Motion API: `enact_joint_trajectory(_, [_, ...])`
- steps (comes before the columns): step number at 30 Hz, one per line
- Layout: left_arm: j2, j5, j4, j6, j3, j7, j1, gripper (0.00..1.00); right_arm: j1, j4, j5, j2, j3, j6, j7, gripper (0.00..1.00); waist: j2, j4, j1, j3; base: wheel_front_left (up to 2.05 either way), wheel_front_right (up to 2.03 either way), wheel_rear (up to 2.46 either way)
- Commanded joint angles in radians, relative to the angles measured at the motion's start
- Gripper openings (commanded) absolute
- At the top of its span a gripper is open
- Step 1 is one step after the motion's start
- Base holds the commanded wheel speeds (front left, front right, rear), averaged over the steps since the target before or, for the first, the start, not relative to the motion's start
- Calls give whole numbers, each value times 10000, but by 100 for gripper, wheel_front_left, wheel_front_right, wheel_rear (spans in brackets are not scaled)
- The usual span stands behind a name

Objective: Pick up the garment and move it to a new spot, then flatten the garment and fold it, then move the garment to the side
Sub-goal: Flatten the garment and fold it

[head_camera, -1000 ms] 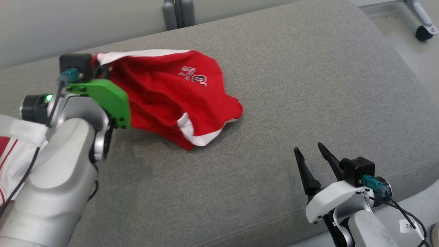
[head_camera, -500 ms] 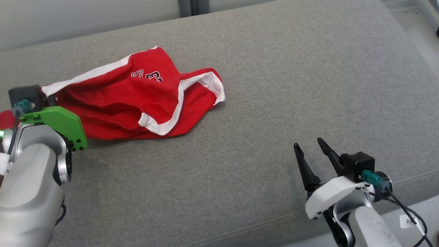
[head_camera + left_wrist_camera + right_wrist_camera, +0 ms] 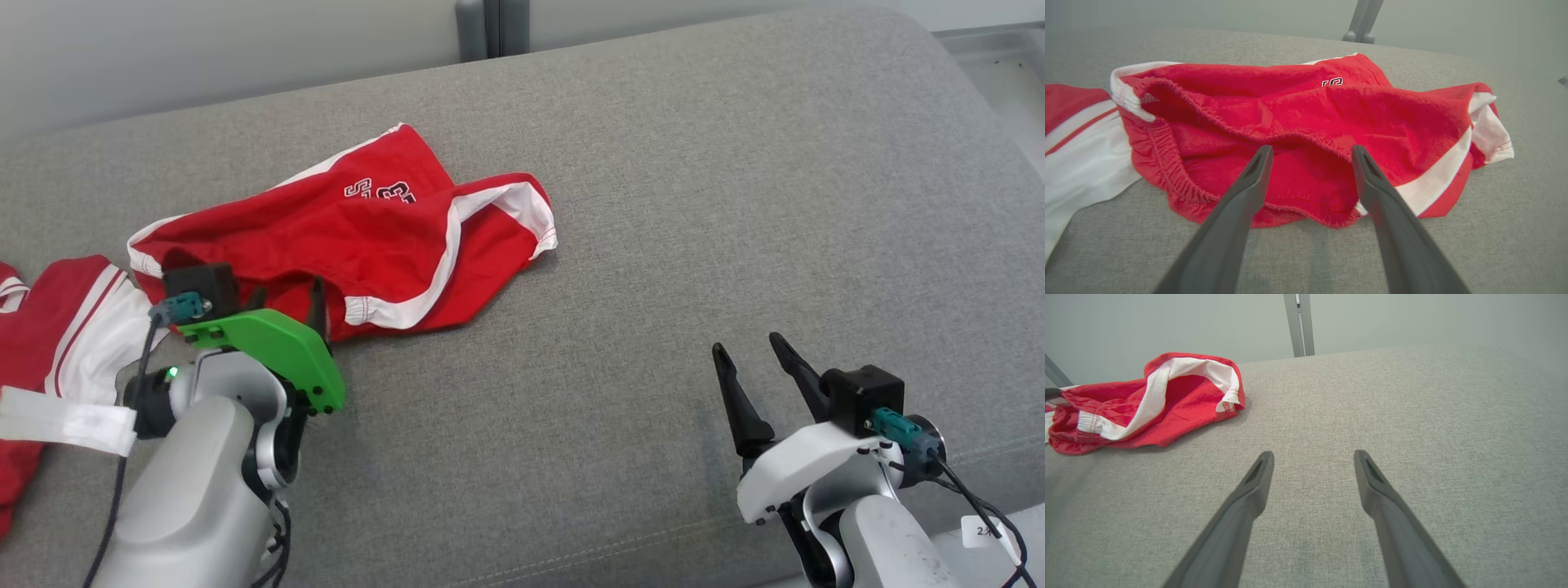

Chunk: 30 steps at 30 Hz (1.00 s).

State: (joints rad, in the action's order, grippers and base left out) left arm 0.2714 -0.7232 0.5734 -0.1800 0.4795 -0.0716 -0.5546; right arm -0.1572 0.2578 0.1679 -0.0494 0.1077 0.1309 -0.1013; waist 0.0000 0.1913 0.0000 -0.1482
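Firstly, snag risk: the left hand (image 3: 287,292) stands wide with both tips at the near waistband of the shorts (image 3: 384,237); a tip may hook the elastic or slip into the opening when the arm moves, dragging the cloth along
Mix-up risk: a second garment (image 3: 73,327), red and white, lies just beside the shorts at their left end, seemingly touching; a loose pinch there may take both
Flattening risk: the shorts lie crumpled with one leg turned over; a pinch may catch two layers at once, so a pull would bunch the cloth, not spread it
Left hand state: wide open, holding nothing; whether its tips touch the cloth I cannot tell
Right hand state: the right hand (image 3: 747,343) is wide open, empty, above the bare cushion (image 3: 735,163)
Shorts against hands: on the cushion's left part; near edge right at the left hand's tips, bulk beyond them; well apart from the right hand, off to its left and farther out
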Motion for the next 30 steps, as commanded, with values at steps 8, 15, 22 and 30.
enact_joint_trajectory(8, [-384,-222,-452,28,319,-386,506,100,18,51,85,-19,103,-3,-19,100,0,43,0,198,0,0,0])
enact_joint_trajectory(15, [-460,-20,-22,-151,476,-430,97,100,-40,65,136,-17,128,-3,-97,100,0,360,0,33,0,0,0])
enact_joint_trajectory(22, [-505,71,-25,-217,362,234,37,100,-144,143,146,-17,38,-3,-167,100,0,376,0,-23,0,0,0])
enact_joint_trajectory(30, [-1034,-201,-1307,151,-492,3095,1015,100,21,308,165,-17,-53,-3,-193,100,0,-187,0,335,0,0,0])
